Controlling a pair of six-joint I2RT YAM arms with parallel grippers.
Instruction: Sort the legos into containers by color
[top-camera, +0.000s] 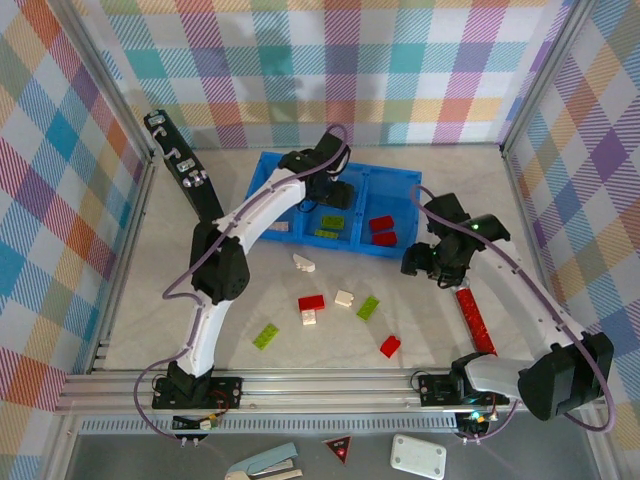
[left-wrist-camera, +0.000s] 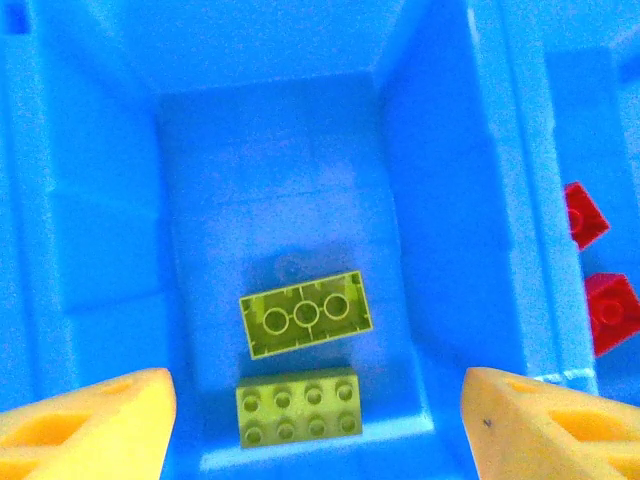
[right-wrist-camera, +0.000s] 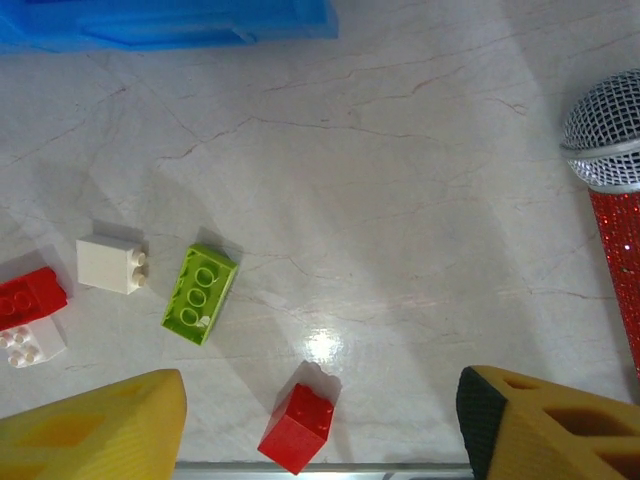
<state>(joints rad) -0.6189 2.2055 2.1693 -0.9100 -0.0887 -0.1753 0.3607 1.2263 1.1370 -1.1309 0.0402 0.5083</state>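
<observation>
Legos (top-camera: 344, 298) are split between tray and tabletop right now! The blue tray (top-camera: 395, 178) sits at the far side. The left jaws hang over its middle compartment, spread wide, with nothing between the yellow fingers (left-wrist-camera: 90, 425). Below them two lime bricks (left-wrist-camera: 305, 315) lie just beside each other on the compartment floor, the farther one studs-down and the nearer one studs-up. The compartment to the right holds two red bricks (left-wrist-camera: 583, 215). The left compartment has what looks like a cream brick (top-camera: 278, 228), though the arm hides most of it.

Out on the marble tabletop (right-wrist-camera: 420, 200), the right jaws hover wide open and empty above a red brick (right-wrist-camera: 297, 428). Near it a lime brick (right-wrist-camera: 199, 293) lies underside up, with a cream block (right-wrist-camera: 110, 265) just beside it. Another red piece (right-wrist-camera: 30, 295) and a cream piece (right-wrist-camera: 30, 342) touch at the left edge of that view. A red glittery microphone (right-wrist-camera: 605, 150) lies off to the right, well apart from the bricks.
</observation>
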